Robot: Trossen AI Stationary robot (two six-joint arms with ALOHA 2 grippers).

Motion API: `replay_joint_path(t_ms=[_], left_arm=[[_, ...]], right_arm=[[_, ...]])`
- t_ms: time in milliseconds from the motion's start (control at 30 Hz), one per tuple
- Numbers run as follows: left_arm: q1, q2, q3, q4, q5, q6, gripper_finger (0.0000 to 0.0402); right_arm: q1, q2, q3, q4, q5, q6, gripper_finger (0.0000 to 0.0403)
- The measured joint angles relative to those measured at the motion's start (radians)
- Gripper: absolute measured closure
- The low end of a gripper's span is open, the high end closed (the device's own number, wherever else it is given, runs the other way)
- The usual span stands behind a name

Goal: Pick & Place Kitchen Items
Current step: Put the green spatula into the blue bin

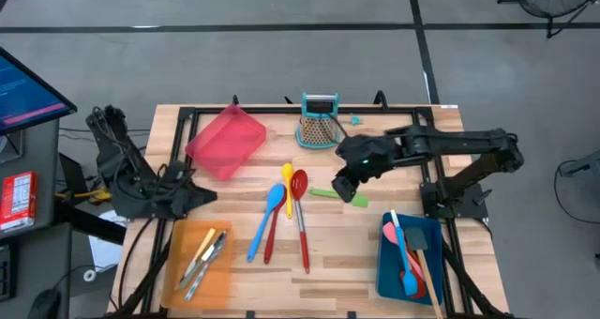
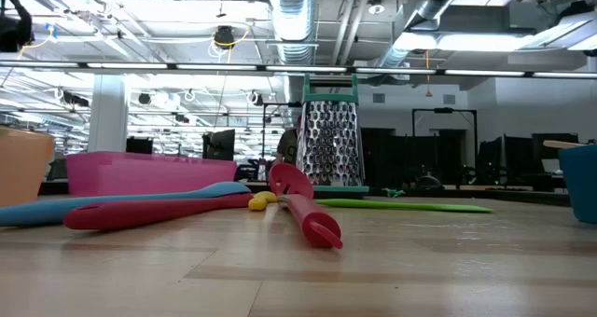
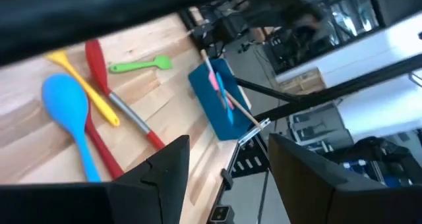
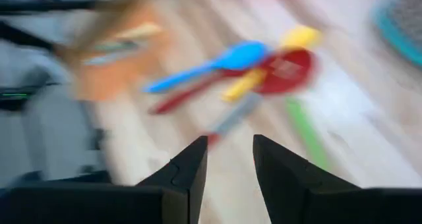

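The high view shows the wooden worktop (image 1: 356, 263) from above. The right end effector (image 1: 350, 189) hangs over the middle of it, well above one end of the green spatula (image 1: 324, 192), which lies flat on the wood. In the right wrist view the two dark fingers (image 4: 191, 168) stand a little apart with nothing between them, so this end effector is released and holds nothing.

The left end effector (image 1: 199, 196) is raised at the left edge of the worktop, between the red tray (image 1: 225, 141) and the orange tray (image 1: 178, 249). The left wrist view shows its fingers (image 3: 168, 168) partly open and empty.

Near the centre lie four long utensils close together: the blue spoon (image 1: 268, 216), the yellow spoon (image 1: 288, 186), a red slotted spoon (image 1: 300, 211) with a metal handle, and a second red spoon (image 1: 272, 235) partly under the blue one. The silvery cutlery pieces (image 1: 204, 253) lie inside the orange tray. The blue tray (image 1: 386, 267) at the right holds a few utensils, one of them with a wooden handle. The teal grater (image 1: 319, 122) stands upright at the far edge, behind the spoons.
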Motion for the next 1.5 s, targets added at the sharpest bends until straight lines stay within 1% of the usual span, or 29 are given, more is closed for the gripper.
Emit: replay_joint_path(t_ms=[100, 133, 267, 400, 467, 533, 667, 833, 1000, 1067, 1200, 1367, 1433, 1500], left_arm=[[0.000, -0.019, 0.000, 0.018, 0.000, 0.067, 0.0209], [0.000, -0.026, 0.000, 0.026, 0.000, 0.088, 0.0208], [0.000, -0.045, 0.000, 0.045, 0.001, 0.160, 0.0203], [0.000, -0.057, 0.000, 0.047, 0.017, 0.172, 0.0203], [-0.001, -0.058, 0.000, 0.048, 0.038, 0.178, 0.0203], [-0.001, -0.060, 0.000, 0.054, 0.064, 0.208, 0.0203], [-0.001, -0.060, 0.000, 0.061, 0.073, 0.231, 0.0203], [-0.001, -0.060, 0.000, 0.063, 0.073, 0.258, 0.0203], [-0.001, -0.060, 0.000, 0.063, 0.068, 0.258, 0.0203], [-0.001, -0.060, 0.000, 0.063, 0.068, 0.258, 0.0203], [-0.001, -0.060, 0.000, 0.065, 0.065, 0.258, 0.0203], [-0.001, -0.059, 0.000, 0.067, 0.064, 0.258, 0.0206], [-0.001, -0.060, 0.000, 0.068, 0.064, 0.258, 0.0206], [-0.001, -0.059, 0.000, 0.068, 0.063, 0.258, 0.0206]], right_arm=[[-0.014, 0.066, 0.000, -0.118, 0.002, -0.039, 0.0264], [-0.018, 0.097, 0.000, -0.123, 0.002, -0.075, 0.0254], [-0.039, 0.229, 0.000, -0.134, -0.002, -0.310, 0.0201], [-0.056, 0.374, 0.000, -0.133, 0.001, -0.533, 0.0155], [-0.059, 0.437, 0.000, -0.133, -0.002, -0.608, 0.0145], [-0.059, 0.484, 0.000, -0.126, -0.025, -0.660, 0.0143], [-0.074, 0.538, -0.002, -0.074, -0.051, -0.688, 0.0143], [-0.118, 0.534, -0.056, 0.066, -0.050, -0.699, 0.0143], [-0.154, 0.532, -0.089, 0.125, -0.048, -0.697, 0.0143], [-0.154, 0.552, -0.089, 0.160, -0.048, -0.702, 0.0143], [-0.143, 0.602, -0.088, 0.192, -0.050, -0.697, 0.0143], [-0.173, 0.635, -0.089, 0.201, -0.057, -0.681, 0.0144], [-0.187, 0.634, -0.089, 0.207, -0.060, -0.680, 0.0151], [-0.203, 0.635, -0.089, 0.205, -0.063, -0.678, 0.0170]])
